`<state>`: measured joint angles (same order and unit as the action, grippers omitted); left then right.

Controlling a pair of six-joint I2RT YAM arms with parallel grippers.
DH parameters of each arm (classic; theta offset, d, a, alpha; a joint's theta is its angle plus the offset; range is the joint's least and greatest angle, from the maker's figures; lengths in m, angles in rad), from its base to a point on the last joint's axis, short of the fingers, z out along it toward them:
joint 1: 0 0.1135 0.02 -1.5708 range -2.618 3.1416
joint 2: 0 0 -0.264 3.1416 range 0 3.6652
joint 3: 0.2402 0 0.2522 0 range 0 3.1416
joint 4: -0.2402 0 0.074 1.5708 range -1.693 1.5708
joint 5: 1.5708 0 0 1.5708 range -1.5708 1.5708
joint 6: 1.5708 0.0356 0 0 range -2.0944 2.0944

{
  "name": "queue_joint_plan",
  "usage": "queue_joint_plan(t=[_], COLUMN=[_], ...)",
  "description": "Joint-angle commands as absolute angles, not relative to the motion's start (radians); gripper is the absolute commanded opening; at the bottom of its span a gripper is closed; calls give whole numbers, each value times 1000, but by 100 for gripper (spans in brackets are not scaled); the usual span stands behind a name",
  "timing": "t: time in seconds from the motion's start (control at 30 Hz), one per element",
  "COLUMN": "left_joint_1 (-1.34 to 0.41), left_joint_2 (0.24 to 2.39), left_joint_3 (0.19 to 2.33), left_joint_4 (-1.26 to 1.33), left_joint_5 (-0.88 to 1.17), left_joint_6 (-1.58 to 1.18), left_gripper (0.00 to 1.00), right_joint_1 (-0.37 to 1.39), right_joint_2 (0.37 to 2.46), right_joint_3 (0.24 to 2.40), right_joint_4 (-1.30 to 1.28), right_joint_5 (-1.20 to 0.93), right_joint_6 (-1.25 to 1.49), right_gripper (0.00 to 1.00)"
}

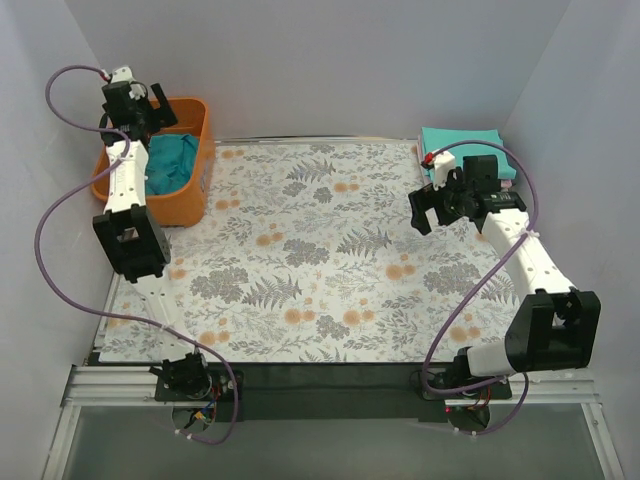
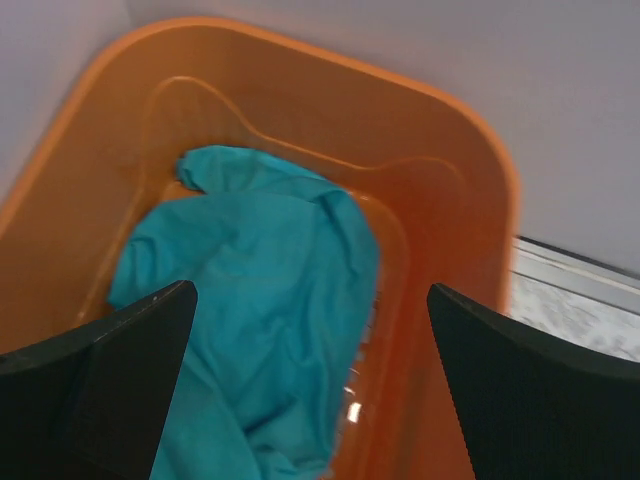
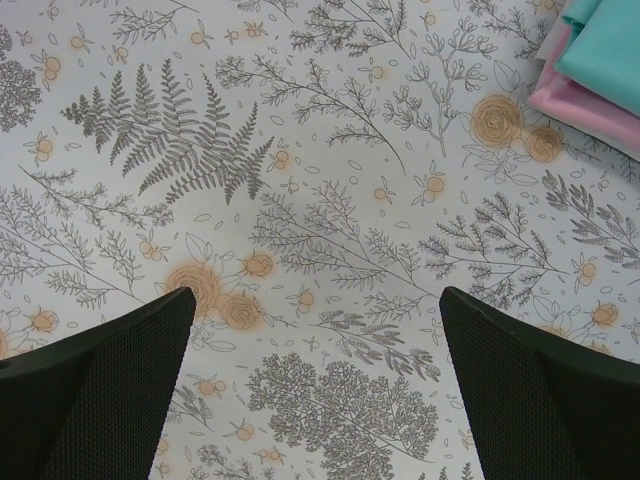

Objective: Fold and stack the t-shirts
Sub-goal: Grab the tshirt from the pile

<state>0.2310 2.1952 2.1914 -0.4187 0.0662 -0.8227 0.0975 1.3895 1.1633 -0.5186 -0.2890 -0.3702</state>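
Observation:
A crumpled deep teal-blue t-shirt (image 2: 250,300) lies inside the orange basket (image 2: 440,200), seen in the top view as the same shirt (image 1: 172,160) at the back left. My left gripper (image 2: 310,288) hangs open just above it, and nothing sits between its fingers; from above, the left gripper (image 1: 140,112) is over the basket (image 1: 195,150). At the back right lies a folded stack: a mint-teal t-shirt (image 1: 460,143) on top of a pink t-shirt (image 3: 580,100). My right gripper (image 1: 432,210) hovers open over the cloth in front of that stack, holding nothing.
A floral tablecloth (image 1: 320,250) covers the table. White walls close in the left, back and right sides. In the right wrist view, the right gripper (image 3: 317,295) looks down on bare printed cloth (image 3: 320,200), with the mint-teal shirt (image 3: 610,45) at the top right corner.

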Motion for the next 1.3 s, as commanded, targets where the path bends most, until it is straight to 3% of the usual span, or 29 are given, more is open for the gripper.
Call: queue_joint_plan(t=[0.0,0.67,0.77,0.9,0.97,1.0,1.03,1.1,1.27], left_joint_1=[235,236,236,236,236,236,236,238,238], left_joint_2=[2252,2514,2528,2545,2546,2543,2539,2519,2361], left_joint_3=[2220,2191,2200,2223,2249,2261,2288,2313,2322], left_joint_4=[-321,-324,-327,-350,-350,-350,-351,-350,-262], left_joint_5=[16,-192,-190,-153,-146,-144,-144,-123,-28], left_joint_6=[-722,-534,-525,-529,-537,-537,-549,-566,-618], left_gripper=[93,98,90,67,39,39,14,0,0], right_joint_1=[92,91,91,91,92,92,91,91,91], right_joint_2=[1407,1499,1505,1514,1519,1520,1522,1523,1516], right_joint_3=[1212,1239,1250,1269,1273,1275,1278,1281,1272], right_joint_4=[-488,-488,-488,-494,-494,-497,-495,-495,-499], right_joint_5=[-278,-216,-215,-218,-218,-219,-219,-224,-238], right_joint_6=[-376,-394,-394,-399,-400,-399,-399,-396,-385], right_gripper=[98,98,98,98,98,98,98,98,98])
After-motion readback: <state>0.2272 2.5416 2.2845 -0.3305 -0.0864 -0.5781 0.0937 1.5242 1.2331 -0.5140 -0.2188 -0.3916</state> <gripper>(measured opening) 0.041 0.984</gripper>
